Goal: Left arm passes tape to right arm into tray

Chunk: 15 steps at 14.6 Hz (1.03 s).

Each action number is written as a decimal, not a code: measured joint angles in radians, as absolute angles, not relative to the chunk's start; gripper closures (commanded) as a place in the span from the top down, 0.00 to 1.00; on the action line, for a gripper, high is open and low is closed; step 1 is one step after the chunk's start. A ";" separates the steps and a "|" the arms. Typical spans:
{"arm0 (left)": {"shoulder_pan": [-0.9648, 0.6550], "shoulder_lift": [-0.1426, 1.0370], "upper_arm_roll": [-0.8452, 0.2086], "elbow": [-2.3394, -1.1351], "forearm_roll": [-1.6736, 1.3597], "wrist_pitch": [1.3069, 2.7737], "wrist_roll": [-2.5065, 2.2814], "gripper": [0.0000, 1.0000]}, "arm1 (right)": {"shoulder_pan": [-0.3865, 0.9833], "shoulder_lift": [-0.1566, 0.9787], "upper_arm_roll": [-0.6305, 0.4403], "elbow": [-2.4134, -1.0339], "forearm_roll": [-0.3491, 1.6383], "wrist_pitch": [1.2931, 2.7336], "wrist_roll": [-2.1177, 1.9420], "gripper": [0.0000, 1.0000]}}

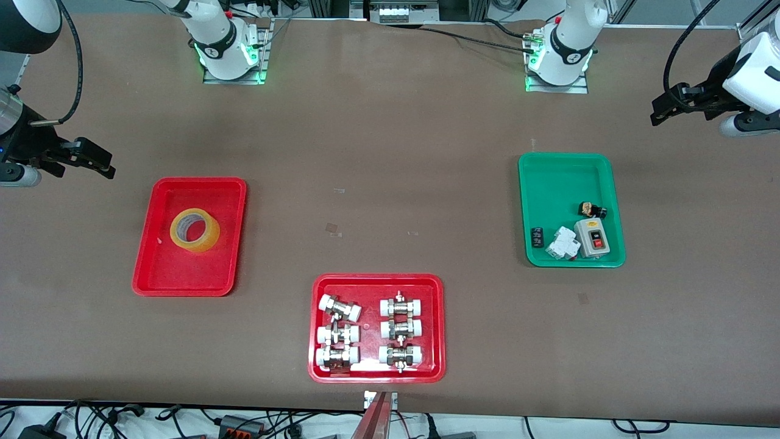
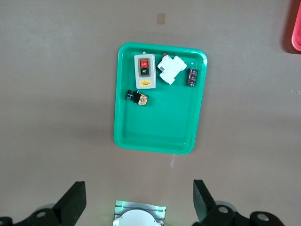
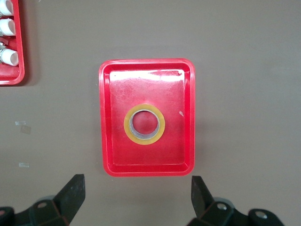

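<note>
The yellowish tape roll (image 1: 194,230) lies flat in the plain red tray (image 1: 146,256), toward the right arm's end of the table. The right wrist view shows the tape (image 3: 144,124) in the middle of the tray (image 3: 106,141). My right gripper (image 1: 91,160) is open and empty, up in the air over bare table beside the tray; in its own view (image 3: 137,186) the jaws stand wide apart. My left gripper (image 1: 670,107) is open and empty, raised over the table at the left arm's end; its own view (image 2: 138,193) shows the jaws wide apart.
A green tray (image 1: 563,177) with a switch box and small electrical parts lies toward the left arm's end; it also shows in the left wrist view (image 2: 155,132). A red tray with several metal fittings (image 1: 378,285) lies in the middle, nearest the front camera.
</note>
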State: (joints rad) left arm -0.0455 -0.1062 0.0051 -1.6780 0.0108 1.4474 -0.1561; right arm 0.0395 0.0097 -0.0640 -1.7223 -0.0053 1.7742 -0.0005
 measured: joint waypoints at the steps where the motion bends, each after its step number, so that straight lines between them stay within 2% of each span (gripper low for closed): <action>1: -0.045 -0.106 0.005 -1.678 0.011 1.447 -0.156 1.00 | 0.038 0.010 -0.064 -1.722 -0.005 1.774 0.000 1.00; 15: -0.045 -0.106 0.005 -1.678 0.011 1.447 -0.157 1.00 | -0.009 0.009 -0.021 -1.722 -0.005 1.731 -0.011 1.00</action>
